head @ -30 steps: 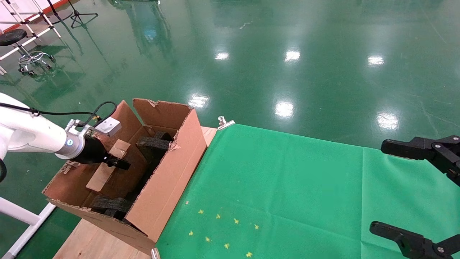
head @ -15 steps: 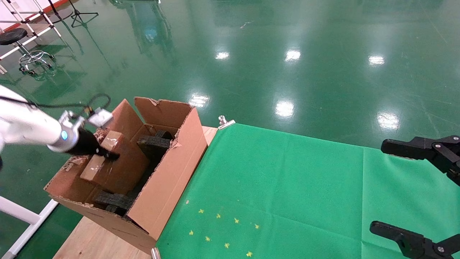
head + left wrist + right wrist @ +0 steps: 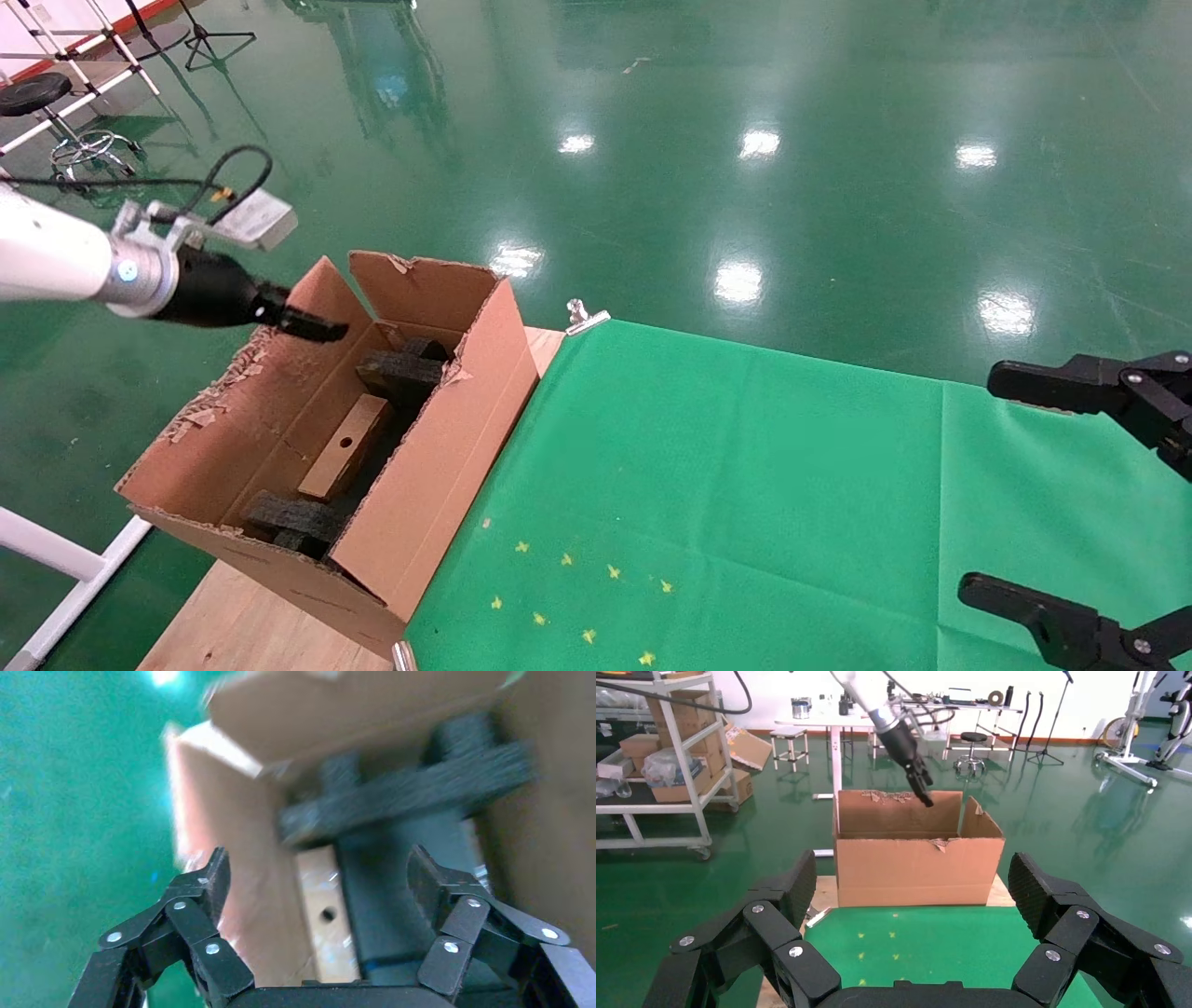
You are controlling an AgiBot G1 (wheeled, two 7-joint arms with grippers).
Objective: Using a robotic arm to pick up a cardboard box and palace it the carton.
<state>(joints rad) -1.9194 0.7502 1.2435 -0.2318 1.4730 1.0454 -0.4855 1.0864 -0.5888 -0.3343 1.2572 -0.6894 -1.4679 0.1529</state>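
cardboard box (image 3: 344,447) is lying down inside the carton (image 3: 438,466), operator, resting against the black foam blocks (image 3: 402,371) with its small round hole facing up. your robotic arm (image 3: 56,263) hangs above the carton's left flap, its left gripper (image 3: 316,871) spread apart and holding nothing. your right gripper (image 3: 912,888) sits well to the right of the carton, over the green cloth (image 3: 745,485), jaws apart too.
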